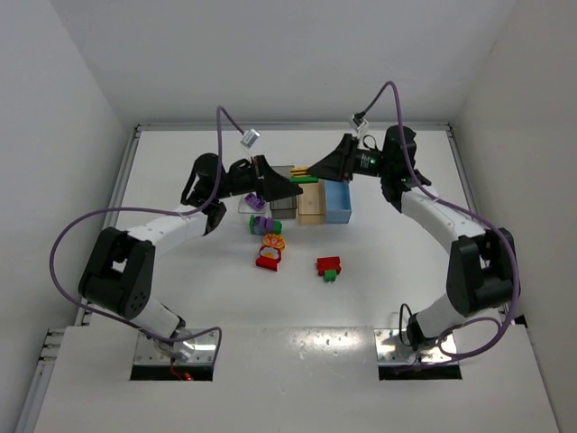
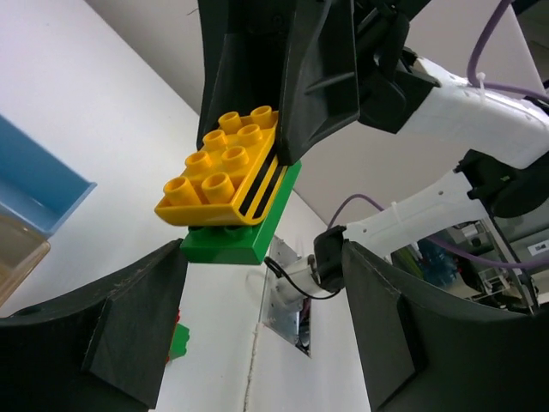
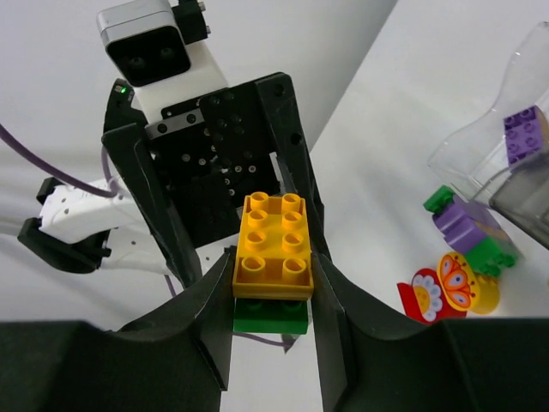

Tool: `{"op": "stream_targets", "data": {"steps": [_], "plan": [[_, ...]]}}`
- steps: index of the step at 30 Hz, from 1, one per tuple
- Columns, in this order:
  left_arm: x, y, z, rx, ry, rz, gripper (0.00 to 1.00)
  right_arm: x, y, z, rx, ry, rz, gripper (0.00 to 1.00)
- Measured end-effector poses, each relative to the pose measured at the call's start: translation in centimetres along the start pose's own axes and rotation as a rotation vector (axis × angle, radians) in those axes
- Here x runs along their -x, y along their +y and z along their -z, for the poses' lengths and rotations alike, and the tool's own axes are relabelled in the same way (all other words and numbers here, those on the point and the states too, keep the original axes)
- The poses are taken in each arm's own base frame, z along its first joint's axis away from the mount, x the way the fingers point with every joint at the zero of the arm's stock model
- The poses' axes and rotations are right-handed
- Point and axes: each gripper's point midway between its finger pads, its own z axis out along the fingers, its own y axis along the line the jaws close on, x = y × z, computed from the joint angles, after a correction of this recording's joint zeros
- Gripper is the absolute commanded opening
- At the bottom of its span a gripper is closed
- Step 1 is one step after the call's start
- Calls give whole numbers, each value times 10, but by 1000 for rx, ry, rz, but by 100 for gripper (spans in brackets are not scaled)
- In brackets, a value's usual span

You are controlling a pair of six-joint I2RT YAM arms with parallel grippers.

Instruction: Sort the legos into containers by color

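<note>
The right gripper [image 1: 315, 169] is clamped on a two-brick stack, a yellow brick [image 3: 273, 245] pressed onto a green brick [image 3: 270, 315]. It holds the stack in the air over the far middle of the table [image 1: 415, 298], just above the row of bins. Its fingers pinch the stack across the short width, so the long axis runs straight out toward the left gripper [image 1: 288, 187]. That gripper faces it from the left-edge side, fingers spread wide and holding nothing. In the left wrist view the stack's free end hangs tilted, yellow uppermost, just beyond and between those open fingertips, with no contact visible. The left arm is the only free one and sits close by, so the coming move likely means advancing it along that axis to close on one colour only and pull the pair apart — a grip spanning both bricks would separate nothing. Below stand the clear bin [image 3: 480, 146] with a purple brick [image 3: 523, 133] inside, the grey bin [image 1: 282, 202], the tan bin [image 1: 312, 203] and the blue bin [image 1: 340, 200]. Loose legos [image 1: 270, 244] lie toward the table's centre, out of the way.
</note>
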Motion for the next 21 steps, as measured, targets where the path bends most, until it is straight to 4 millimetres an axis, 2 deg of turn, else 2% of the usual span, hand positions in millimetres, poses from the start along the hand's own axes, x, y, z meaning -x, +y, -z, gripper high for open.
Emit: {"op": "stream_targets", "data": {"steps": [6,9,10,11,14,15,21], "plan": [[2,-8,0,-31,-3,-4,77,-1,6,-2,19,8,-3,0],[4,-5,0,-29,-9,0,72,-2,7,-2,25,12,-2,0],[4,-3,1,-25,-9,6,69,-2,8,-2,27,14,-2,0],[5,0,1,-21,-13,9,62,-3,8,-1,30,15,-1,0],[6,7,2,-9,-16,24,50,-6,7,-1,33,22,-4,0],[6,9,1,-7,-16,28,44,-7,6,-1,32,23,-6,0],[5,9,1,-13,-10,38,30,-7,4,0,29,20,-11,0]]}}
